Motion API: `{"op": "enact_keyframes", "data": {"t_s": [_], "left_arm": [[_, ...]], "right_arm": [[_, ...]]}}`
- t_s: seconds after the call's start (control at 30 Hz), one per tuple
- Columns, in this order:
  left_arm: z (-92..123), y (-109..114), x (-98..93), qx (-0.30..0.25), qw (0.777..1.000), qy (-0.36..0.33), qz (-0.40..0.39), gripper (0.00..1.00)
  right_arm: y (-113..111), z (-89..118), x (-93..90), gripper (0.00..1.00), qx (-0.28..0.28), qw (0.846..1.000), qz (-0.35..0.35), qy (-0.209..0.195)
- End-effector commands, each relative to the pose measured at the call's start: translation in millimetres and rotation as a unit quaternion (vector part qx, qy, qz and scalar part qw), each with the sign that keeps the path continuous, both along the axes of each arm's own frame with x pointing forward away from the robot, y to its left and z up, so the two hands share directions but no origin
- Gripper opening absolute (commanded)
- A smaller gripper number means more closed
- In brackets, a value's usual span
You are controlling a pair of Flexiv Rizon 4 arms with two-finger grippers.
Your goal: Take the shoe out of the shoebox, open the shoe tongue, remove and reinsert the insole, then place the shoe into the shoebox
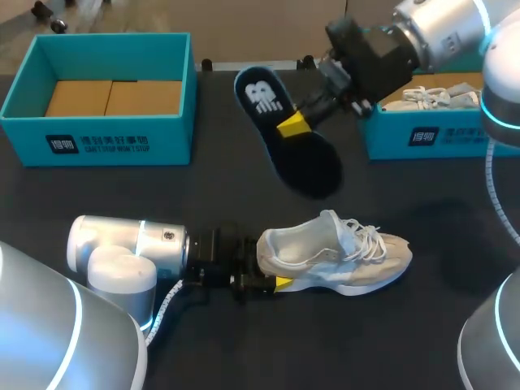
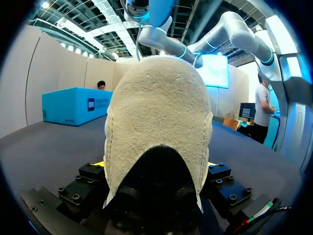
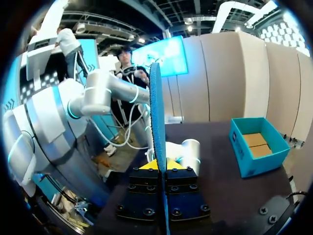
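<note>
A white and beige shoe [image 1: 341, 252] stands upright on the dark table, toe pointing right. My left gripper [image 1: 272, 266] stands wide around its heel, a yellow-tipped finger pressed on each side. In the left wrist view the heel [image 2: 159, 112] fills the whole gap between the fingers of that gripper [image 2: 156, 166]. Above the table's middle my right gripper [image 1: 296, 122] is shut on a dark insole [image 1: 301, 158] with a white logo, holding it in the air. The right wrist view shows the insole [image 3: 156, 107] edge-on, clamped in the right gripper [image 3: 160, 165].
An open teal shoebox [image 1: 114, 142] with brown cardboard inside stands at the back left. A second teal box [image 1: 439, 138] at the back right holds another pale shoe [image 1: 431, 97]. My right arm hangs just in front of that box.
</note>
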State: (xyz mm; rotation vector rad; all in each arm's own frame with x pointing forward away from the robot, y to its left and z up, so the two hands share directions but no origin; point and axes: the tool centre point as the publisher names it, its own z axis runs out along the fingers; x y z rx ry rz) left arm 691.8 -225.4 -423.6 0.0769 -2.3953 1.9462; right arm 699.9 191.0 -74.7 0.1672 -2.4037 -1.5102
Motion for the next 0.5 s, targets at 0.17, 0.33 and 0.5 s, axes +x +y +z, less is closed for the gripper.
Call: {"op": "enact_keyframes", "data": {"t_s": [0.17,0.33,0.5], "left_arm": [[-5,0,-0.2,0.002,1.0,0.0,0.0,0.0],[-5,0,-0.2,0.002,1.0,0.0,0.0,0.0],[-5,0,-0.2,0.002,1.0,0.0,0.0,0.0]], "right_arm": [[-37,33,-57.4,0.0,0.061,0.995,-0.054,0.055],[-37,33,-57.4,0.0,0.061,0.995,-0.054,0.055],[-37,33,-57.4,0.0,0.061,0.995,-0.054,0.055]]}}
